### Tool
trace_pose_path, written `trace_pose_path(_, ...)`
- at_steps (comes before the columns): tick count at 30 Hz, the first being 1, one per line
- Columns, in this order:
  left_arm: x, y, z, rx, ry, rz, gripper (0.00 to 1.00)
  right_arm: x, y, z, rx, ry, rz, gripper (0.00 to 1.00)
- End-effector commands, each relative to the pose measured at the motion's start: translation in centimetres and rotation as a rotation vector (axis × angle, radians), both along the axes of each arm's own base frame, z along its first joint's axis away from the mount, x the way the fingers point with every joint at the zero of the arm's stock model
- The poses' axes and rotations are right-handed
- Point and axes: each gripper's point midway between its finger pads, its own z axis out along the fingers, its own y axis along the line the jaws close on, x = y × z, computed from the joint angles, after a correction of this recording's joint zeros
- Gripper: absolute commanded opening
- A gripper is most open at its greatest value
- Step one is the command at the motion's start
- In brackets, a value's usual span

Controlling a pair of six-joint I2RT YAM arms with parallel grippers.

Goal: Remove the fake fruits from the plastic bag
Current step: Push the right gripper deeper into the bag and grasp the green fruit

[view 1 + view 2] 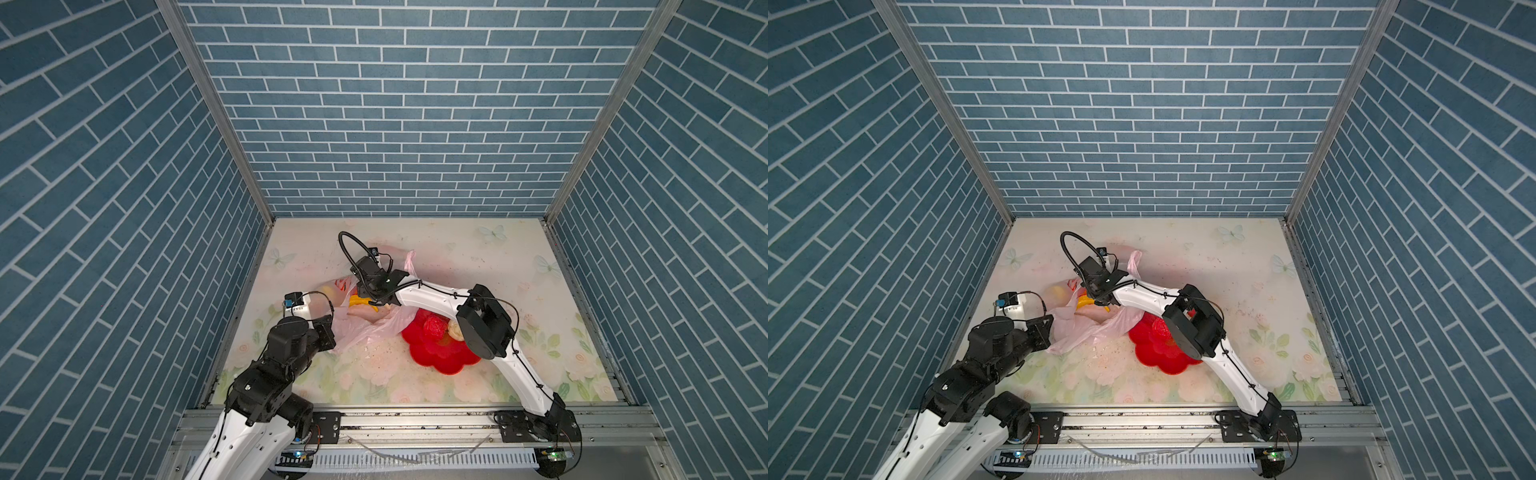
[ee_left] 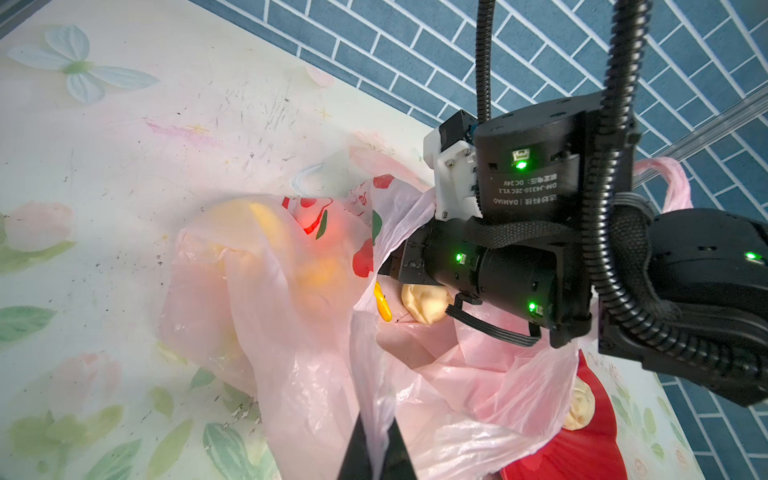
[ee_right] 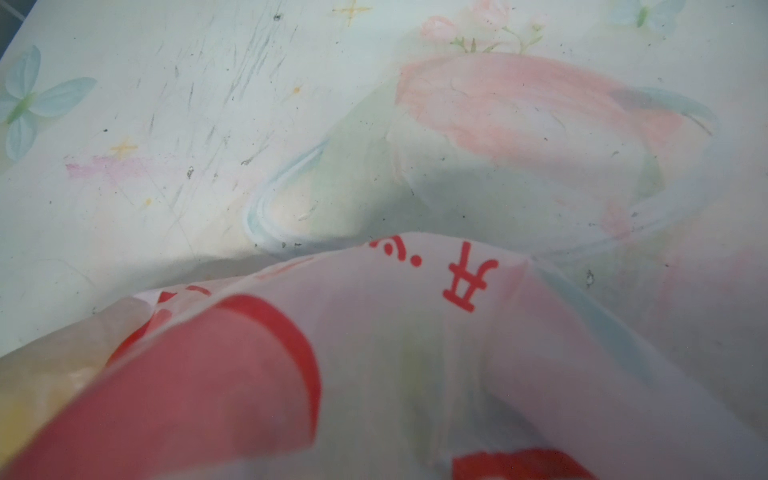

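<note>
The pink translucent plastic bag point(image 1: 365, 328) point(image 2: 299, 353) lies crumpled left of centre with its mouth towards the red dish. My left gripper point(image 2: 376, 419) is shut on a fold of the bag's rim. My right gripper point(image 2: 390, 268) reaches into the bag's mouth, where the film hides its fingertips. In the right wrist view bag film point(image 3: 415, 332) shows below the table top. Of the fake fruits, a yellow banana point(image 2: 382, 305) point(image 1: 359, 301) and a cream bumpy one point(image 2: 424, 305) lie in the mouth. Yellow and orange shapes point(image 2: 257, 220) show through the film. A red fruit point(image 1: 434, 324) and a cream one point(image 1: 455, 330) sit in the dish.
The red flower-shaped dish point(image 1: 436, 361) point(image 1: 1163, 357) stands right beside the bag, partly under my right arm's elbow point(image 1: 484, 328). One bag handle point(image 1: 410, 262) sticks up behind the right wrist. Blue brick walls enclose the floral table point(image 1: 498, 270) on three sides.
</note>
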Motion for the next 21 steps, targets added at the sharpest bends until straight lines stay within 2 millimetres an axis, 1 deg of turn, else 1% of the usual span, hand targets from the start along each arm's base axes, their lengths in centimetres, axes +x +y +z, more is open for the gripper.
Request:
trace_pose_path(1,-0.3,0.3,-0.8,0.012,0.020,0.004,0.07,0.5,-0.4,-1.7,-0.001,0.030,-0.048,0.63)
trace_pose_path(7,-0.2,0.2,-0.9,0.016,0.023,0.005,0.07,0.3,-0.3,-1.5,0.009,0.036,-0.035,0.46)
trace_pose_path(12,0.0,0.4,-0.8,0.020,0.016,0.013,0.07,0.0,-0.4,-0.7,0.027,0.030,-0.022,0.34)
trace_pose_path(15,0.1,0.4,-0.6,0.020,0.008,0.019,0.07,-0.2,-0.5,0.0,0.035,0.020,-0.007,0.29)
trace_pose_path(18,0.4,0.5,-1.0,0.027,0.013,0.027,0.07,-0.4,-0.5,1.1,0.045,0.013,0.009,0.23)
trace_pose_path(21,0.7,0.3,-1.2,0.021,0.014,0.028,0.07,-1.1,-0.5,2.5,0.035,0.000,0.033,0.21)
